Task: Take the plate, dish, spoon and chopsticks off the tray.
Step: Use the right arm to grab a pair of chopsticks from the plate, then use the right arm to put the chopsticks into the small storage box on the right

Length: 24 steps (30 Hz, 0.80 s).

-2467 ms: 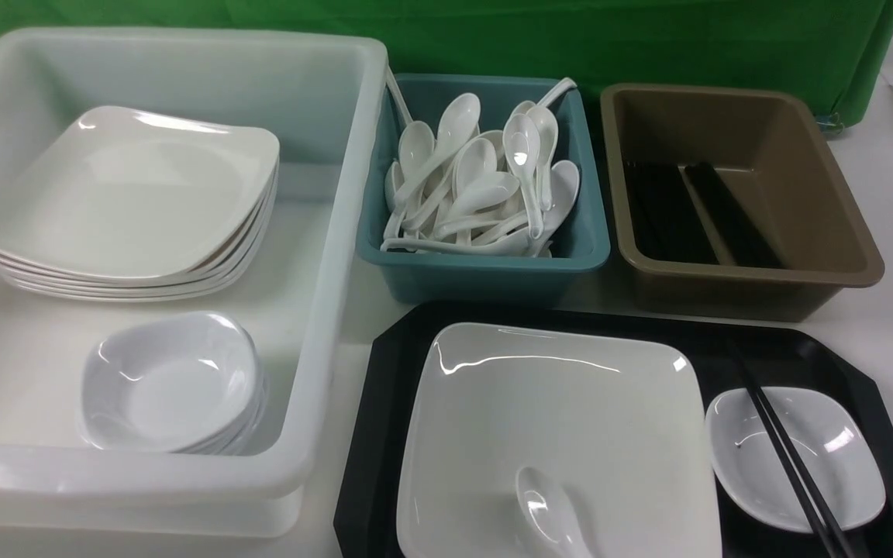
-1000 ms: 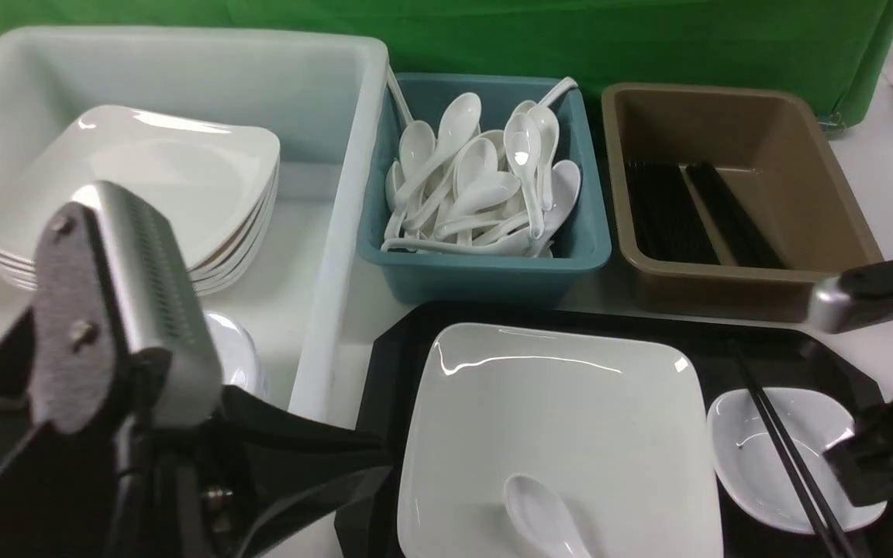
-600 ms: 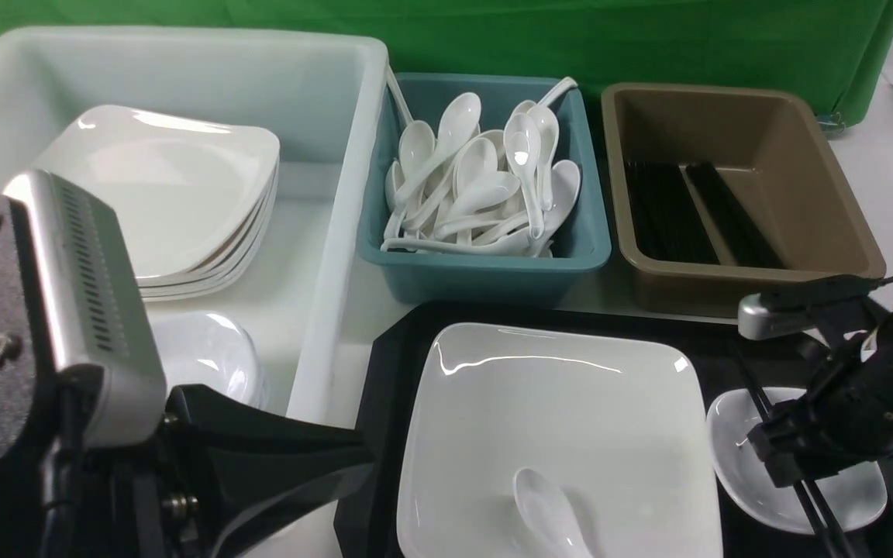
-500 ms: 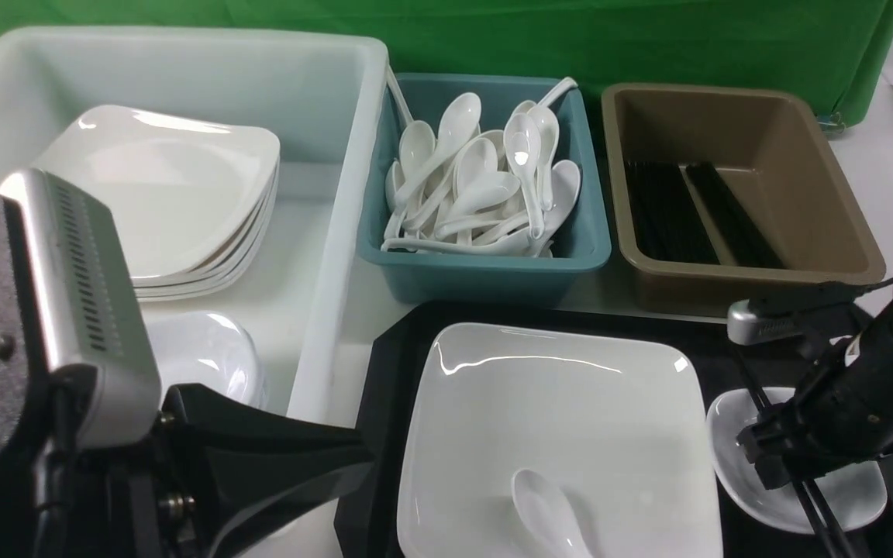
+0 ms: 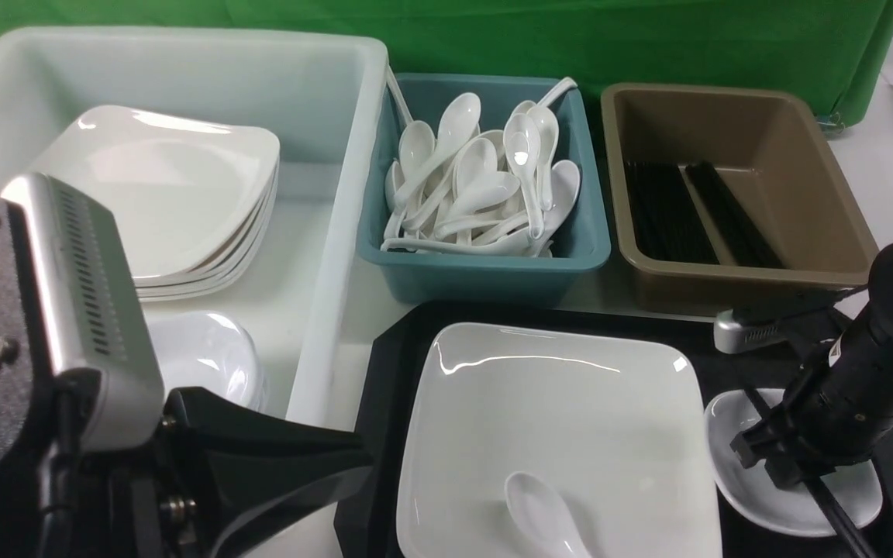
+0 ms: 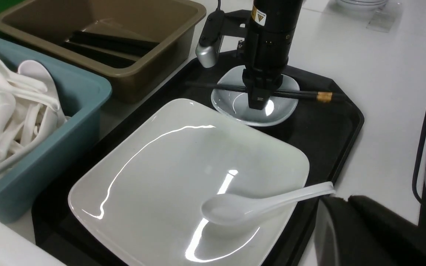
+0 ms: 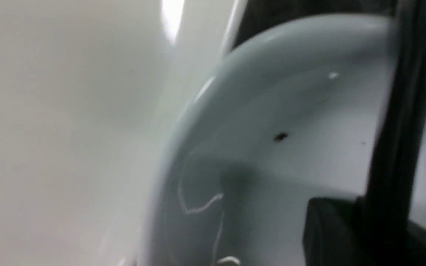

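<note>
Green cloth (image 5: 493, 39) hangs behind the white worktop (image 5: 892, 194), and your black tray (image 5: 392, 364) sits at its near edge, right of centre. You have the plate (image 5: 555, 418) filling the left and middle of the tray, with the spoon (image 5: 539, 515) lying in it by its near rim, handle reaching out over that rim. At the tray's right end sits the dish (image 5: 749, 480), and the chopsticks (image 6: 301, 94) lie across it, gold band toward the tray's near edge. Your right gripper (image 6: 258, 103) stands straight down over the dish, its jaws drawn in on the chopsticks at mid-length. Your left gripper (image 5: 338, 461) hangs off the tray's left edge, near the worktop's front, jaws together and holding nothing. Along the far edge you have a white tub (image 5: 338, 232) of stacked plates and dishes, a teal bin (image 5: 485, 275) of spoons, and a brown tub (image 5: 756, 287) of black sticks.
</note>
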{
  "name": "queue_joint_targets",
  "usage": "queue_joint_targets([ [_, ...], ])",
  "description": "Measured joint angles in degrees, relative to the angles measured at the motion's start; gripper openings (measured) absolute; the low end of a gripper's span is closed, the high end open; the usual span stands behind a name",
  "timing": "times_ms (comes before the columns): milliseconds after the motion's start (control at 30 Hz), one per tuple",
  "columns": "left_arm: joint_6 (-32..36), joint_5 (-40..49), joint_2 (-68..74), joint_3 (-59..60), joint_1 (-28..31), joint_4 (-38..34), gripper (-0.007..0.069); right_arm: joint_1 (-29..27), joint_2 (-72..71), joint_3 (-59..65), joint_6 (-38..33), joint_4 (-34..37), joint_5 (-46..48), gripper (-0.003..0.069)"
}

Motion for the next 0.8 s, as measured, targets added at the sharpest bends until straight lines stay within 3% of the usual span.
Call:
queue_joint_targets([
  [200,0.0,-1.6,0.0,0.0,0.0,0.0,0.0018,0.4,-5.0,-1.1,-4.2,0.7,6.5,0.0113],
  [400,0.0,-11.7,0.0,0.0,0.0,0.1,0.0018,2.9,-12.2,-9.2,-9.2,8.0,6.7,0.0113],
  [600,0.0,-26.8,0.0,0.0,0.0,-1.7,0.0018,-0.8,-3.8,-27.0,-2.8,10.4,-7.8,0.0113],
  [800,0.0,-24.4,0.0,0.5,0.0,-0.7,0.0018,-4.3,11.2,-42.8,4.0,10.4,-14.0,0.0134],
])
